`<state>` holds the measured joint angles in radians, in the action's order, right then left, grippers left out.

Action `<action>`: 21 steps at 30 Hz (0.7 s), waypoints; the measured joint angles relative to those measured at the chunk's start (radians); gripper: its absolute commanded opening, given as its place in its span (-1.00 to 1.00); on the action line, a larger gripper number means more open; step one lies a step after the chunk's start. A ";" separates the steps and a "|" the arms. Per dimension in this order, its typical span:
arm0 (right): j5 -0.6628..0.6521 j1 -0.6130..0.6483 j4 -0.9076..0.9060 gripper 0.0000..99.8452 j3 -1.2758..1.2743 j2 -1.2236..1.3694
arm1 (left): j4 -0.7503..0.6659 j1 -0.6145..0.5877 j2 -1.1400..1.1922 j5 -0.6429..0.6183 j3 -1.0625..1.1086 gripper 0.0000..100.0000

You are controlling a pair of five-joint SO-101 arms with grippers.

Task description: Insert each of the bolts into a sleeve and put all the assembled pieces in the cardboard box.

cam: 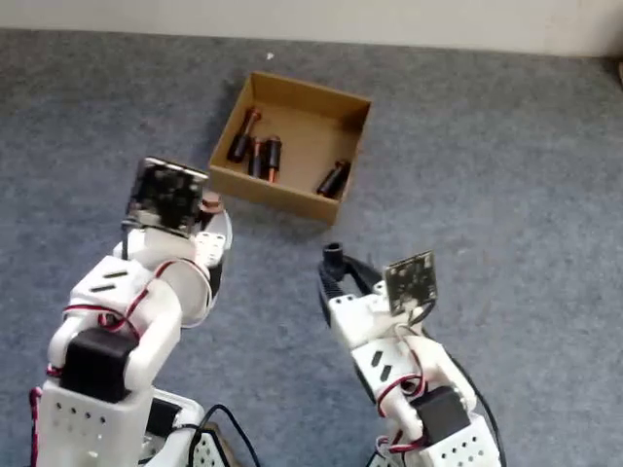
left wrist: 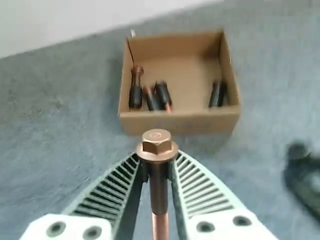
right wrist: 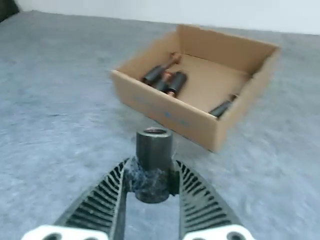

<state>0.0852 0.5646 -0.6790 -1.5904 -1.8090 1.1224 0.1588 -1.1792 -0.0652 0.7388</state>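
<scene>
inside the left tool [left wrist: 158, 162] a bolt [left wrist: 158, 192] is clamped, head protruding.

Grey carpet [cam: 506, 175] meets a pale wall [cam: 389, 19]

Grey carpet [cam: 506, 146], pale strip, perhaps wall [cam: 389, 19]

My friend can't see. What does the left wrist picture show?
The left gripper holds a copper-coloured bolt by its shank, head poking out past it. Beyond, on grey carpet, sits an open cardboard box with several assembled pieces inside.
</scene>
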 measured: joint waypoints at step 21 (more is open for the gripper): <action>-0.103 0.319 0.127 -0.99 -0.006 0.006 | -0.120 0.123 -0.015 -0.281 0.025 -0.84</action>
<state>-0.0176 0.8838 -0.5516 -1.5965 -1.8029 1.0027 0.2816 -1.1945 -0.3460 0.7633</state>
